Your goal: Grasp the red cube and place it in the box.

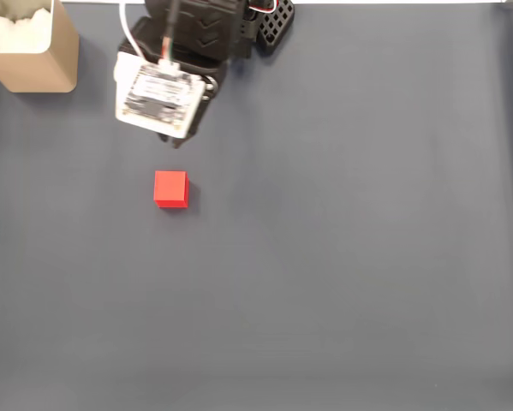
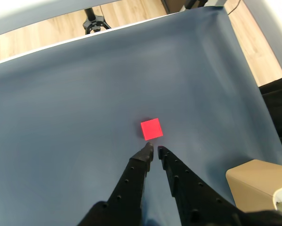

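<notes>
Fixed view
Arm: enters from the top edge, its white camera module [image 1: 158, 96] tilted above the counter [image 1: 342, 257], which is covered in dark blue-grey cloth.
Fingers: only a dark tip [image 1: 172, 139] shows below the module; from here I cannot tell whether they are apart or together.
Red cube: the red cube [image 1: 170, 188] sits flat on the counter just below the finger tip, apart from it, not touched.
Box: the box [image 1: 46, 60] stands in the upper left corner, well apart from the fingers, with white padding [image 1: 20, 30] inside.

Wrist view
Fingers: the two black fingers [image 2: 154, 152] reach up from the bottom edge, their tips nearly together with a thin slit between them, clamped on nothing.
Red cube: the red cube [image 2: 151, 128] lies just beyond the tips, slightly above them in the picture, with a narrow strip of cloth between.
Box: a beige corner of the box [image 2: 253, 183] shows at the lower right, beside the right finger's base, well behind the tips.
Floor: wooden floor [image 2: 46, 37] runs past the counter's far edge, where a black stand [image 2: 94, 22] rises.
</notes>
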